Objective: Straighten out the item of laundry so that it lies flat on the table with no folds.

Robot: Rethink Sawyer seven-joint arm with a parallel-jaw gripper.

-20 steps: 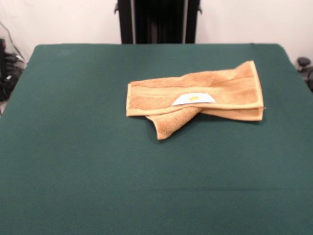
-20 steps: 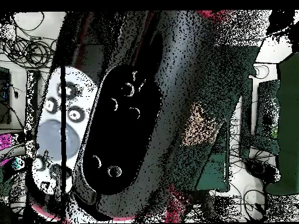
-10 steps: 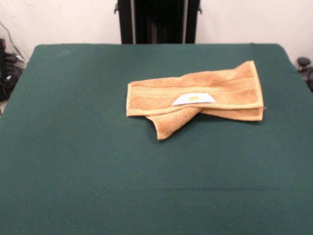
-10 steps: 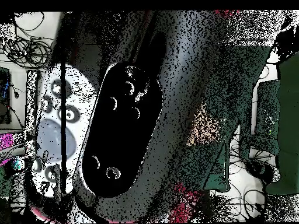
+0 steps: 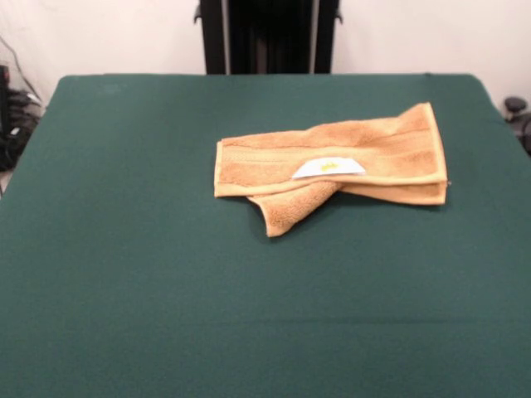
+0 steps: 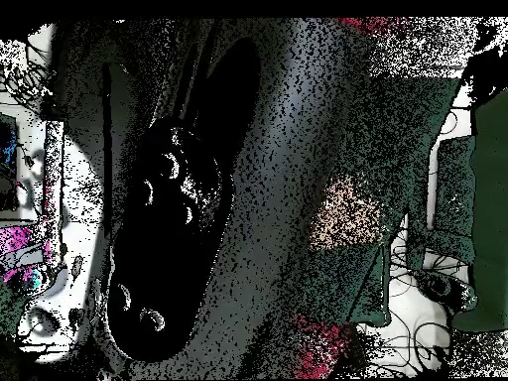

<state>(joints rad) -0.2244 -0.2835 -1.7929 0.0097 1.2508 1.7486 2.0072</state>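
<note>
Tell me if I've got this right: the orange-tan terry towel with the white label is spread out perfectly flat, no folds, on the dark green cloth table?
Not quite. The orange-tan terry towel with the white label does lie on the dark green cloth table, but it is not flat: the front view shows it folded over itself, with one corner poking out underneath toward the camera.

Robotics lab, green felt-covered desk (image 5: 166, 274) against a plain white wall (image 5: 116, 37), black robot pedestal (image 5: 267, 35) at 12 o'clock, cable tangle and equipment (image 5: 15, 116) at 10 o'clock
</note>
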